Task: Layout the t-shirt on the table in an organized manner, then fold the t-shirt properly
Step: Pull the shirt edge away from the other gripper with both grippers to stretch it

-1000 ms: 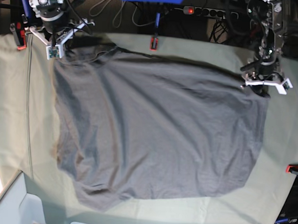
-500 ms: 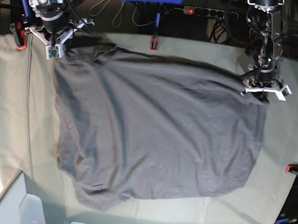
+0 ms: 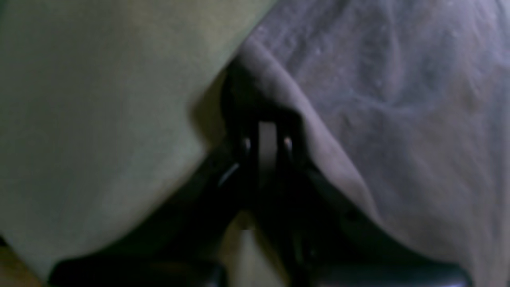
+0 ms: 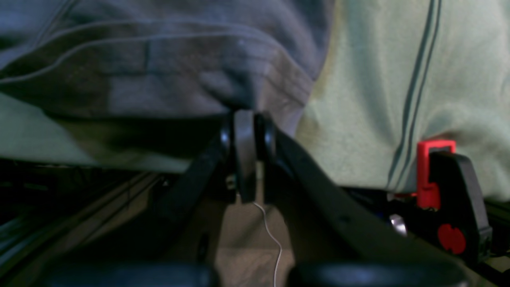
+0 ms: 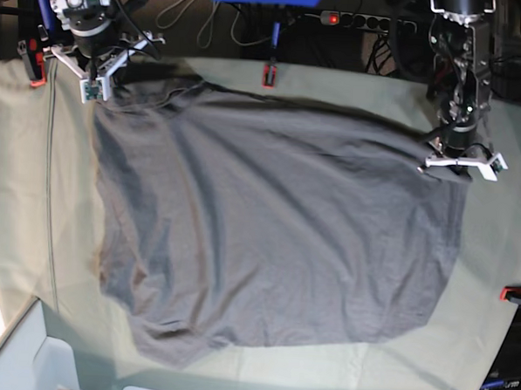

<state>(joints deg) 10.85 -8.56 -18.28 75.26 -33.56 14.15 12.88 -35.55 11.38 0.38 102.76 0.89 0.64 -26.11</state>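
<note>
Only wrist views reveal each claw, left claw (image 3: 266,135), right claw (image 4: 245,131), pinching t-shirt (image 5: 276,231)

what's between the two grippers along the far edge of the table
In the base view, only the t-shirt spans from the right gripper to the left gripper, each shut on a corner; a red-and-blue clamp also sits on that stretch.

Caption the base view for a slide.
Grey t-shirt spread on the table, both grippers shut on its far corners: left, right.
</note>
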